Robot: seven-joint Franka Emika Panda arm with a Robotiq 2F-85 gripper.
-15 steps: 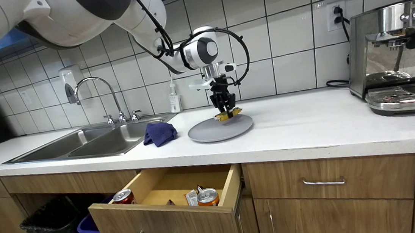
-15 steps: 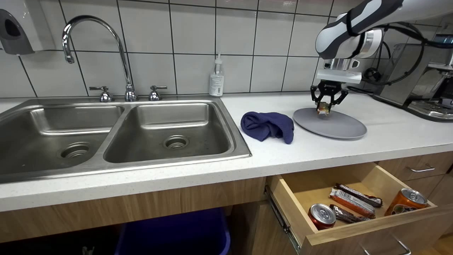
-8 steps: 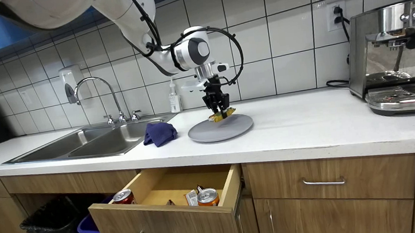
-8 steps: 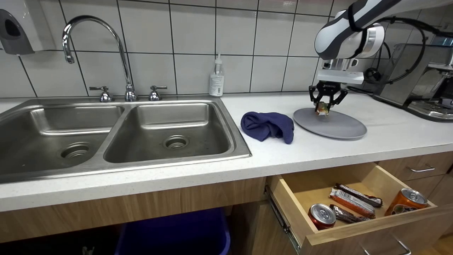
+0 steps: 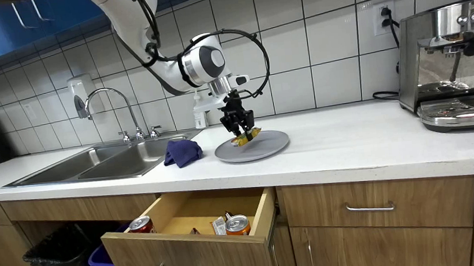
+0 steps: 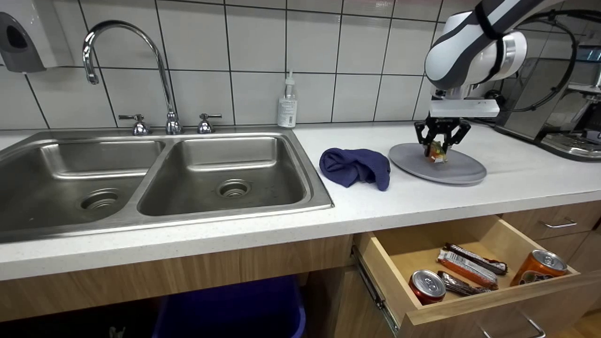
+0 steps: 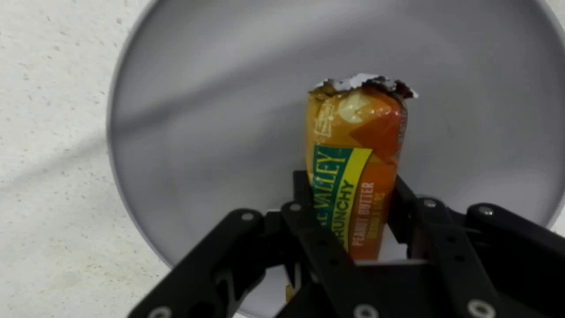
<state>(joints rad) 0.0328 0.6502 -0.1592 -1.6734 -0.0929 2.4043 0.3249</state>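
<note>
Your two fingers (image 7: pixel 401 214) pinch one wrapped granola bar (image 7: pixel 355 172), over one gray plate (image 7: pixel 198 176) on the counter (image 5: pixel 351 143). To one side of the fingers lies one blue cloth (image 6: pixel 355 168); well below them, one open drawer (image 6: pixel 413 256) shows you one red can (image 6: pixel 427 285), one orange can (image 6: pixel 539 267) and three wrapped bars (image 6: pixel 468 270).

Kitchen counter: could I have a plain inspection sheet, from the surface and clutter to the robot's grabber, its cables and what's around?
Surface: white, speckled counter.
Things in use: bar over the plate; whether they touch is hard to tell.
Clutter: crumpled cloth beside the plate; open drawer holding two cans and wrapped snacks.
Gripper: closed on the bar.
Cables: black cable looping out from the arm; cord plugged into the outlet.
Surroundings: sink, pump bottle, coffee machine, tiled wall, bins.
</note>
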